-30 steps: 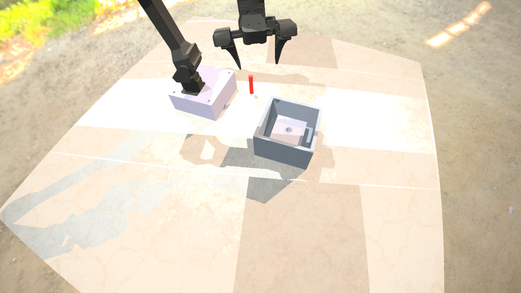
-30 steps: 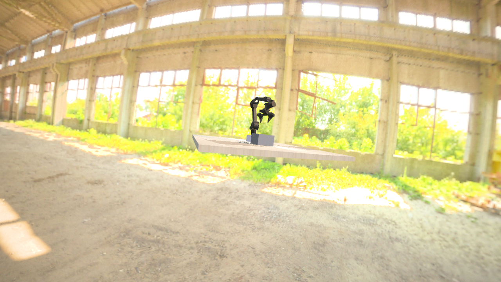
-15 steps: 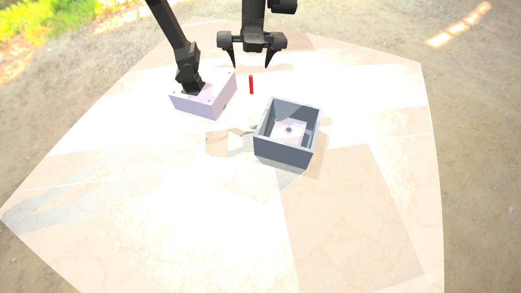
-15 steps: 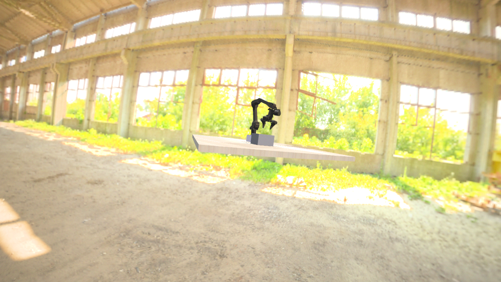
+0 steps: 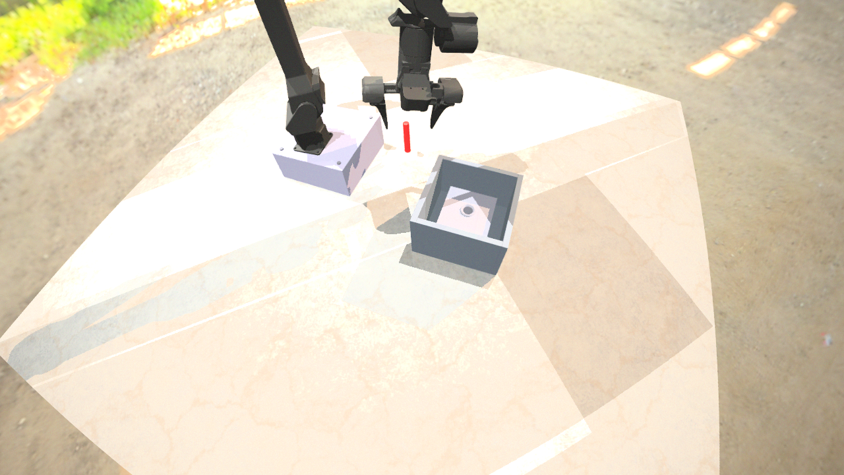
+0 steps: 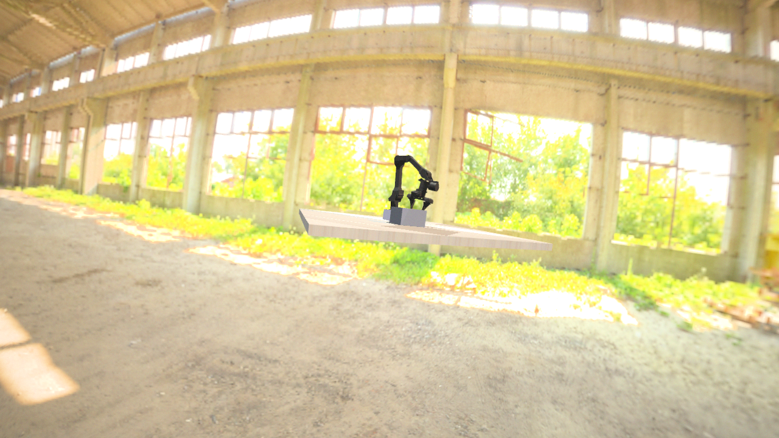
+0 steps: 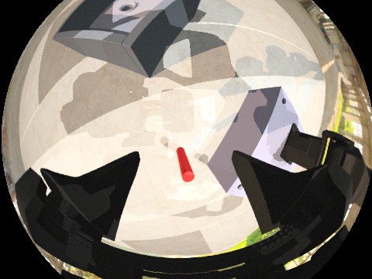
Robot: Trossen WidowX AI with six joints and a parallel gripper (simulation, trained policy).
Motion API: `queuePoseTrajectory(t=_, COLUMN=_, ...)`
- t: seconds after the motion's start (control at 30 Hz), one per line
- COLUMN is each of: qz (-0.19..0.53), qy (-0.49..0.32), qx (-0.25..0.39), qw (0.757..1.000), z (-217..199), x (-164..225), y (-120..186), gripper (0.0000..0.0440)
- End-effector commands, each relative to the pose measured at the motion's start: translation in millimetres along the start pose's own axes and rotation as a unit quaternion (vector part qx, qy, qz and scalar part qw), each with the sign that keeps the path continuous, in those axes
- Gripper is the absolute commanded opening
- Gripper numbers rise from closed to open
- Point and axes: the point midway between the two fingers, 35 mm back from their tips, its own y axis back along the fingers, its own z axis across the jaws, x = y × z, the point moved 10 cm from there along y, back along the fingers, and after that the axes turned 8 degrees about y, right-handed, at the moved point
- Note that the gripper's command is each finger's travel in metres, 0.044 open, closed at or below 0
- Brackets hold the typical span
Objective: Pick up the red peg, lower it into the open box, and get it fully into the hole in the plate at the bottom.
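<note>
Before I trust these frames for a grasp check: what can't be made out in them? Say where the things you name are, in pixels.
- Peg (image 5: 406, 136) (image 7: 185, 164): not seen in exterior; box (image 5: 459, 247) (image 6: 411, 218) (image 7: 97, 48) probably in the way.
- Plate (image 5: 450, 221) (image 7: 140, 16): hidden in exterior by box walls; cut off by wrist's top edge.
- Hole (image 5: 467, 210) (image 7: 128, 7): depth unclear in top, too small.
- Arm (image 5: 281, 38) (image 6: 398, 179): upper part cut off by top's upper edge.

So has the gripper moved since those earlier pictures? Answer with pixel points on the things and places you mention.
Yes. In the exterior view, the open gripper (image 5: 409, 127) (image 6: 417, 208) (image 7: 186, 156) has come down, its fingertips now much closer to the level of the box's (image 5: 457, 245) (image 6: 414, 219) (image 7: 91, 48) top.
</note>
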Motion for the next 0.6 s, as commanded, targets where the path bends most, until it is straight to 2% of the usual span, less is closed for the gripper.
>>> queuePoseTrajectory(t=0.0, qz=0.002, qy=0.002, qx=-0.004, qw=1.000, z=1, x=6, y=-17, gripper=0.0440)
queuePoseTrajectory(t=0.3, qz=0.003, qy=0.009, qx=-0.032, qw=0.999, z=5, x=19, y=-49, gripper=0.0425)
queuePoseTrajectory(t=0.43, qz=0.009, qy=0.009, qx=-0.031, qw=0.999, z=4, x=23, y=-58, gripper=0.0353)
queuePoseTrajectory(t=0.57, qz=0.020, qy=0.010, qx=-0.026, qw=0.999, z=3, x=24, y=-63, gripper=0.0254)
